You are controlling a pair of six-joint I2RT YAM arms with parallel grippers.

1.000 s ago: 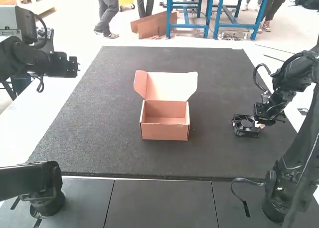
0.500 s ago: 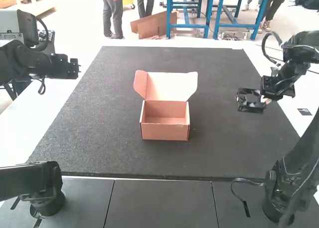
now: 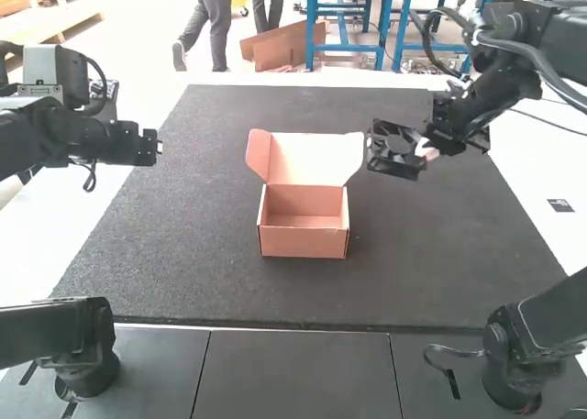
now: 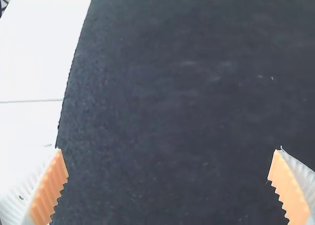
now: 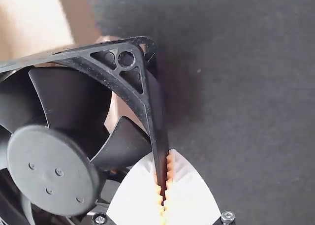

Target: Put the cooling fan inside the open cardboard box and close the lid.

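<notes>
Right gripper (image 3: 429,151) was up in the air w/ the cooling fan (image 3: 396,150) in its grasp, over the far-right part of the black mat (image 3: 183,245) and well in from the mat's right edge. The fan hung tilted, off the mat, its near corner just beside the right ear of the raised lid (image 3: 312,158). Touching or not, couldn't tell from the high view.

Right wrist view, close up: the white ribbed fingers (image 5: 192,195) were pinched tight on one thin side wall of the fan's black frame, orange pads pressed on either side of it. Hub & blades faced the camera, and tan cardboard showed behind the frame.

Cardboard box (image 3: 304,222) sat approx mid-mat, open. The lid stood up from its far wall, a small flap sticking out at each side. So the fan was outside the box, beyond its far-right corner, level w/ the lid.

Over on the other side, the left gripper (image 3: 151,148) hovered above the mat's left edge, toward the far-left corner, well apart from the box. Its fingers were spread wide and gripping nothing, w/ the orange pads (image 4: 49,185) far apart in the left wrist view. Under them ran the mat's left edge, w/ the white table (image 4: 29,62) beside it.
</notes>
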